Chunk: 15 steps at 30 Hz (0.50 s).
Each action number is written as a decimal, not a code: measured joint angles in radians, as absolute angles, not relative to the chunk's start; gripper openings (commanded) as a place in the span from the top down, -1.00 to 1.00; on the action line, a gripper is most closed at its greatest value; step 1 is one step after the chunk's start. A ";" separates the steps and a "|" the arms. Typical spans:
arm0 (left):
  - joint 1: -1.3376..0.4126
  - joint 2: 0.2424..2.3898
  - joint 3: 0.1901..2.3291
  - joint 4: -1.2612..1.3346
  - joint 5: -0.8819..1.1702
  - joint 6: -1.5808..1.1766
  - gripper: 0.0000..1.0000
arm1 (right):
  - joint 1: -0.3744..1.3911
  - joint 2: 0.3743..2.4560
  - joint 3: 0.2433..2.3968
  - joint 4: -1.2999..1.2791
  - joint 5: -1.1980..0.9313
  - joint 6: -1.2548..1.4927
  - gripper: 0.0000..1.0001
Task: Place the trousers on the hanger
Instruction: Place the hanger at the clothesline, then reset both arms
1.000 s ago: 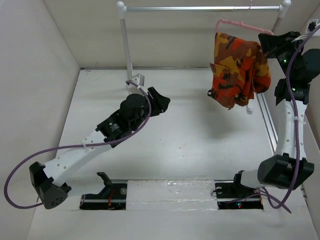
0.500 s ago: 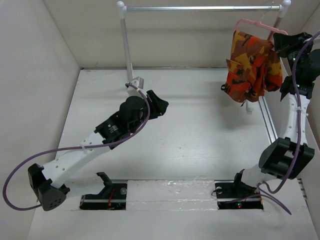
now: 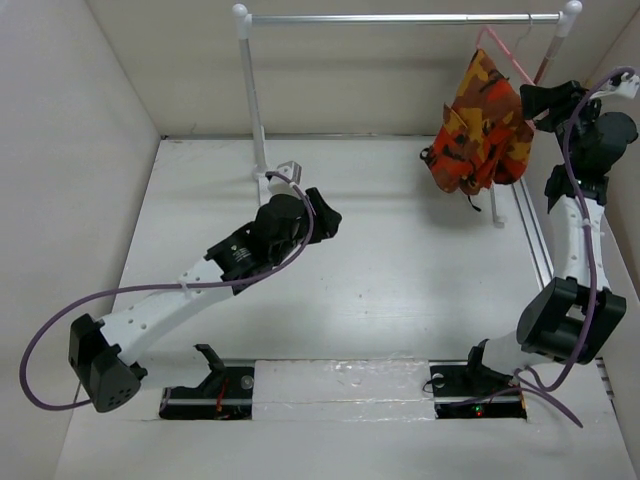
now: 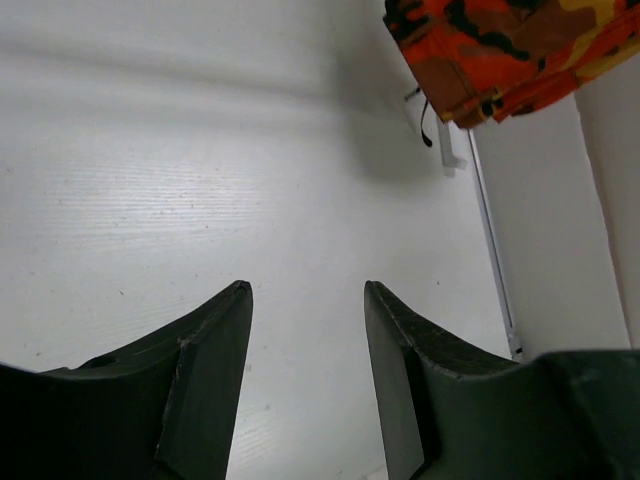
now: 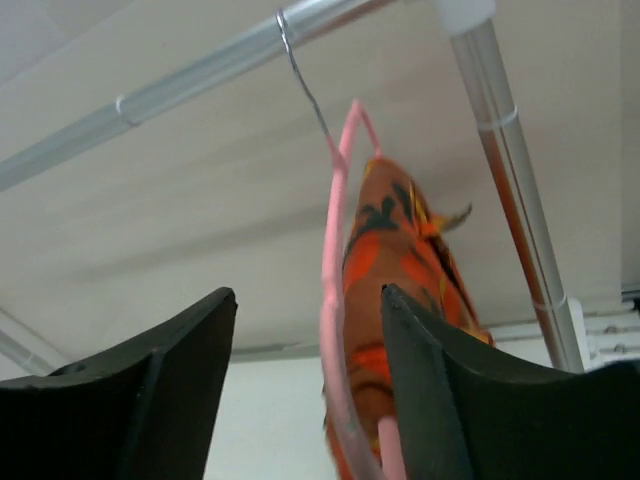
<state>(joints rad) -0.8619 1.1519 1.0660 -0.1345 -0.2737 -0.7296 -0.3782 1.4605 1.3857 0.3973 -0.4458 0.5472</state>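
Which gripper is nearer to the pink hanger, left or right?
Right. The right gripper has the hanger between its open fingers; the left gripper is far off, over the table.

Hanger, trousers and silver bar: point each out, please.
hanger (image 5: pixel 332 250), right wrist view, pink side arm.
trousers (image 3: pixel 480 125), top external view, middle of the draped cloth.
silver bar (image 3: pixel 390 17), top external view, mid-span.

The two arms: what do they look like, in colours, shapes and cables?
The left arm and the right arm have white links, black joints and a purple cable each. Small holes dot the left one's link. The left gripper and right gripper have broad, dark, wedge-shaped fingers.
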 measured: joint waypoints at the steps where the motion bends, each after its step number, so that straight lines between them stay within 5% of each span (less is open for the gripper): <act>1: -0.862 1.164 1.064 -0.135 -0.270 -0.729 0.10 | -0.378 1.459 1.382 0.385 -0.451 0.537 -0.37; 9: -0.862 1.236 1.067 -0.142 -0.256 -0.711 -0.05 | -0.394 1.452 1.434 0.115 -0.495 0.413 -0.71; 15: -0.862 1.279 1.117 -0.143 -0.247 -0.684 -0.15 | -0.409 1.323 1.452 -0.118 -0.484 0.312 -0.72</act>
<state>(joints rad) -0.8619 1.2785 1.1168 -0.1429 -0.2466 -0.6842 -0.4091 1.3228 1.4517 -0.1181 -0.4843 0.3119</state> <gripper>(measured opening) 0.565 0.862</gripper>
